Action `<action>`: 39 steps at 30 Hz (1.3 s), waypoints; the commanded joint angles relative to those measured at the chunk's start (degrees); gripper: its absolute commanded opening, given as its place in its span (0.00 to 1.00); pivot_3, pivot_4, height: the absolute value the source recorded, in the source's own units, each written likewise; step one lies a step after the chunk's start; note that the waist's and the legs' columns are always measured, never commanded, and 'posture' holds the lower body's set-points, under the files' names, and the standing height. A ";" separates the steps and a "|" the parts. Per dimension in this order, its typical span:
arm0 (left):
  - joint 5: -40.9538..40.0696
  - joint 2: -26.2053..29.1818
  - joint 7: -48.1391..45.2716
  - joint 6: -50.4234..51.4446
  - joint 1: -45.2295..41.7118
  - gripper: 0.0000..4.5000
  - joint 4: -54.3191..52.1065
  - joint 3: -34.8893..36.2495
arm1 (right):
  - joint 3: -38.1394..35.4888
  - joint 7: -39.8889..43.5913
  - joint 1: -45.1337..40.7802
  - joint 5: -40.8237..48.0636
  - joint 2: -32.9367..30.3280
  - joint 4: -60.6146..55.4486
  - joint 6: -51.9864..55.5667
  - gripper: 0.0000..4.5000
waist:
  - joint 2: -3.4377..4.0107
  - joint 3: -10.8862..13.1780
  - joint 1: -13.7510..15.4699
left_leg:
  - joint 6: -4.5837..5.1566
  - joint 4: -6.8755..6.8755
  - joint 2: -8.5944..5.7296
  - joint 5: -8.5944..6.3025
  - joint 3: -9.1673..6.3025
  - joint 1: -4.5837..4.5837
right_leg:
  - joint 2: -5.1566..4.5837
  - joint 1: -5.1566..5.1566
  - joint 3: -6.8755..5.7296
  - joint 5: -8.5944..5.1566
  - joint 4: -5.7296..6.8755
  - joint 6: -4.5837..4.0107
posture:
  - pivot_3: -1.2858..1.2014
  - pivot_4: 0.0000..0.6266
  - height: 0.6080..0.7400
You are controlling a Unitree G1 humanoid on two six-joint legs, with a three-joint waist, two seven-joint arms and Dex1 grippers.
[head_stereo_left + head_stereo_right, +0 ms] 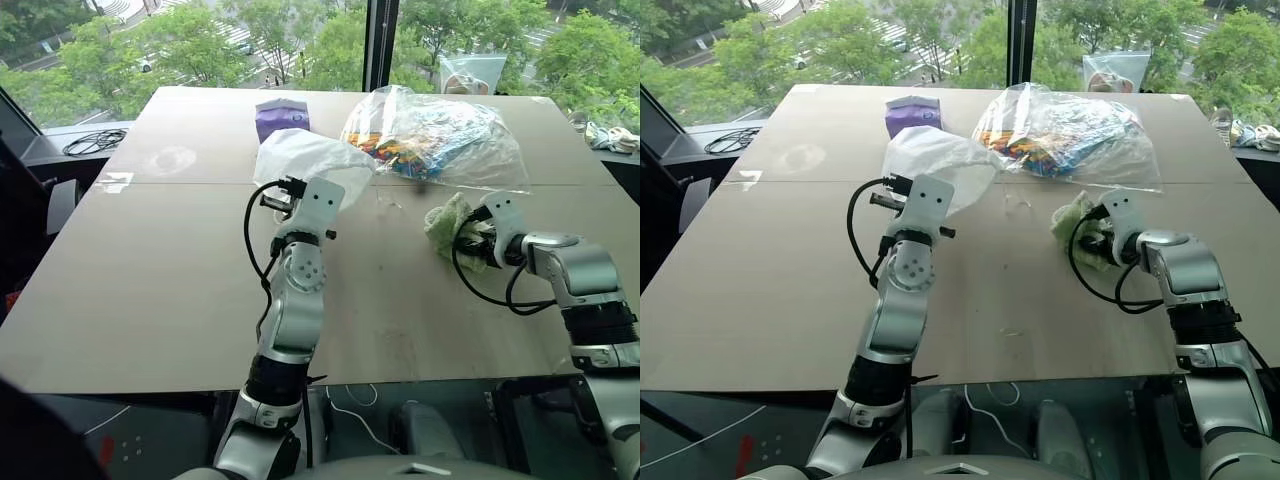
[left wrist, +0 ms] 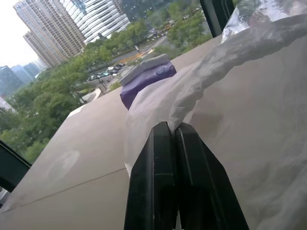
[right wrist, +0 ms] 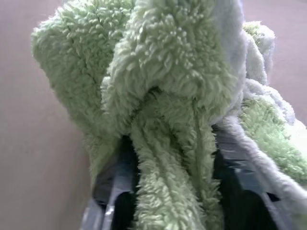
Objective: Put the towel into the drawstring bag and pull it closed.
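The towel [image 3: 163, 81] bunched between the right gripper's [image 3: 168, 191] fingers is fluffy, looped terry cloth. The drawstring bag [image 2: 240, 110] pinched in the left gripper's [image 2: 169, 132] smooth, glossy black plastic fingers is thin, milky, crinkled film. Beneath both, the table [image 1: 150, 280] looks matt and smooth.

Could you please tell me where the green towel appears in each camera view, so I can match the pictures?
Left eye view: the towel lies on the table right of centre, at the right gripper.
Right eye view: right of centre, likewise.
Left wrist view: not in it.
Right wrist view: close up, bunched between the black fingers.
Shared landmark: the clear plastic bag beyond it.
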 commanded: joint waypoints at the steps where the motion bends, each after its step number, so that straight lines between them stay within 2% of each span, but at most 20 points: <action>1: -0.44 0.55 -1.05 0.12 -1.39 0.00 -2.61 0.06 | 4.67 0.82 4.92 0.60 2.29 3.83 3.19 0.06 | 0.02 -0.07 -0.03 | 0.00 -0.04 0.00 0.00 0.00 0.01 | 0.00 0.00 0.00 0.00 -0.02 0.00 | 0.52 0.24 1.00; 5: -0.42 1.72 -2.62 -0.16 -1.67 0.00 -3.03 -1.17 | -0.19 1.56 3.98 4.56 4.83 -0.82 2.57 0.04 | 0.01 -0.08 -0.26 | 0.00 -0.09 0.01 0.00 0.00 0.01 | 0.01 -0.01 0.00 0.00 -0.07 0.00 | 0.52 0.24 1.00; 9: -0.85 1.81 -3.64 -0.42 -1.94 0.00 -3.22 -1.94 | -5.35 5.04 2.27 14.58 8.21 -13.07 9.28 0.04 | 0.32 0.15 -1.54 | 0.00 -0.23 0.02 0.00 0.01 -0.06 | 0.02 -0.06 0.06 0.00 -0.08 -0.01 | 0.52 0.24 1.00; 11: -1.18 1.77 -4.05 -0.68 -1.95 0.00 -3.31 -2.14 | -4.34 4.65 2.90 15.03 9.28 -17.36 5.90 0.04 | 0.52 0.28 -1.73 | 0.01 -0.33 0.02 0.01 0.08 -0.12 | 0.05 -0.27 0.20 0.01 -0.03 -0.01 | 0.52 0.24 1.00; 14: -1.14 1.99 -4.07 -1.66 -1.69 0.00 -3.61 -2.88 | -0.47 2.09 4.03 13.12 11.27 -20.70 0.64 0.04 | 0.79 0.44 -1.39 | 0.27 -0.29 -0.04 0.18 0.08 -0.67 | 0.21 -0.82 0.18 0.03 0.14 0.04 | 0.52 0.24 1.00; 15: -1.23 1.95 -4.19 -1.70 -1.65 0.00 -3.75 -3.02 | 0.16 1.45 4.13 12.71 11.99 -21.04 -1.33 0.04 | 0.79 0.45 -1.30 | 0.28 -0.20 -0.03 0.18 0.06 -0.82 | 0.46 -0.92 0.18 0.07 0.14 0.10 | 0.52 0.24 1.00; 21: -2.60 1.41 -5.85 -0.74 -0.42 0.00 -6.72 -3.07 | -2.86 -7.36 1.66 12.44 19.75 -18.40 -7.02 0.04 | 0.80 0.48 -1.15 | 0.28 -0.05 -0.05 0.18 0.10 -0.93 | 0.53 -0.92 0.18 0.14 0.09 0.26 | 0.52 0.24 1.00; 25: -5.38 0.85 -7.41 -1.43 0.99 0.00 -8.45 -3.18 | -2.41 -10.38 0.51 11.16 21.29 -16.21 -9.87 0.04 | 0.82 0.49 -1.28 | 0.27 0.01 -0.03 0.18 0.11 -0.92 | 0.54 -0.91 0.17 0.14 0.11 0.26 | 0.52 0.24 1.00; 29: -6.58 0.97 -8.54 -1.92 3.09 0.00 -10.51 -4.41 | -4.94 -13.98 -0.60 11.50 22.99 -13.59 -10.71 0.04 | 0.85 0.51 -1.39 | 0.28 0.01 -0.03 0.18 0.11 -0.92 | 0.57 -0.91 0.18 0.14 0.12 0.26 | 0.52 0.24 1.00; 34: -8.35 0.64 -9.55 -2.27 3.68 0.00 -11.79 -4.78 | 0.24 -12.21 -0.34 8.71 20.84 -12.82 -13.53 0.04 | 0.92 0.56 -1.42 | 0.28 0.00 -0.04 0.18 0.11 -0.92 | 0.59 -0.92 0.18 0.14 0.12 0.25 | 0.52 0.24 1.00; 39: -11.31 -0.47 -10.96 -1.43 4.15 0.00 -12.73 -4.74 | 12.58 -7.51 0.78 -1.58 14.13 -12.77 -25.37 0.04 | 0.93 0.57 -1.42 | 0.28 0.01 -0.07 0.18 0.12 -0.91 | 0.61 -0.92 0.19 0.13 0.11 0.25 | 0.52 0.24 1.00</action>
